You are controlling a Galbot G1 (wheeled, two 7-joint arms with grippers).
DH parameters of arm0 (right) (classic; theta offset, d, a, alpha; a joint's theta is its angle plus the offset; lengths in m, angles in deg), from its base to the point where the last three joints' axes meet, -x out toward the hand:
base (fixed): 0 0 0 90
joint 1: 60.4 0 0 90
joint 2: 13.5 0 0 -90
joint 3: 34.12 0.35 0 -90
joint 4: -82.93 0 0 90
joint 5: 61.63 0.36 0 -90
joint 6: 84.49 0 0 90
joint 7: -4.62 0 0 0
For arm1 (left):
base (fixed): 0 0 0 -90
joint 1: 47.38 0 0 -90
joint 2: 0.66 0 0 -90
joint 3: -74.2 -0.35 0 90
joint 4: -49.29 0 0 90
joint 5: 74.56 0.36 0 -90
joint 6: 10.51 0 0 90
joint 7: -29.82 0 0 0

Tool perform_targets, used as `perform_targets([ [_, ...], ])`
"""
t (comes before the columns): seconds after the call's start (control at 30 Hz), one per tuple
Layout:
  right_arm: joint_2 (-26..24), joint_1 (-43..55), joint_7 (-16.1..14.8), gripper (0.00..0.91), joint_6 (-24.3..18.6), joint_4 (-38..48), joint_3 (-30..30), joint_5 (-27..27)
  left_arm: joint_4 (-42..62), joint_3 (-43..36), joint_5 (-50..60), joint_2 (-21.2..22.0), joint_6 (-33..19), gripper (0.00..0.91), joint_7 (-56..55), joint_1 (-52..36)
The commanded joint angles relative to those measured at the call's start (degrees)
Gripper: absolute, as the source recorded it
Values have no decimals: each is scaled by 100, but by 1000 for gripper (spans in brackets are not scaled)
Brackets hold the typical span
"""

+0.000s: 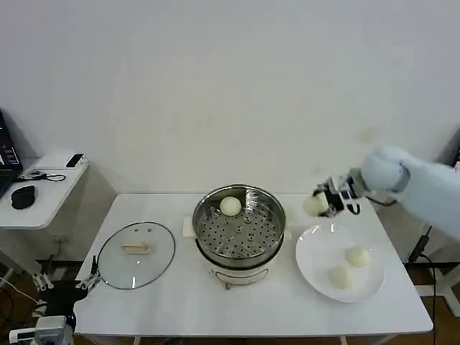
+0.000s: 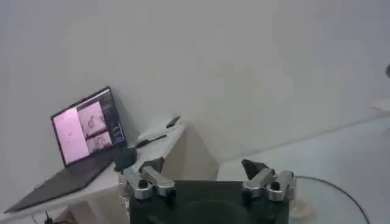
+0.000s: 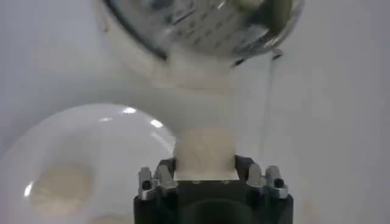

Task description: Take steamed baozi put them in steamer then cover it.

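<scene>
The steamer, a shiny steel basket on a white pot base, stands mid-table with one baozi on its perforated floor. My right gripper hovers above the table between the steamer and the white plate, shut on another baozi, which fills the jaws in the right wrist view. Two more baozi lie on the plate. The glass cover with its cream handle lies flat at the table's left. My left gripper is open, parked off the table's left side.
A side desk at the far left carries a laptop, a mouse and a phone. The steamer appears beyond the held baozi in the right wrist view, and the plate lies below the gripper.
</scene>
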Motion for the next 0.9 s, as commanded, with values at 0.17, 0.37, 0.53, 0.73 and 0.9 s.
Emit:
perform_targets([
  [0.17,1531,1330,627,665,971,-361,-865,1660,164,-34,5,-94,3,907,14,-146],
  [0.37,2503,902,1000,665,1515,-27,-885,2257,262,-2,6,-81,-7,907,13,-190],
  [0.53,3120,573,1162,665,1967,462,-881,2634,222,60,9,-55,-5,907,19,-209],
  [0.73,3650,153,1235,665,2283,922,-877,2799,222,147,-26,-52,-15,907,22,-226],
  [0.9,3867,-150,1248,665,2404,1193,-917,2591,232,168,-48,-27,-19,907,23,-235],
])
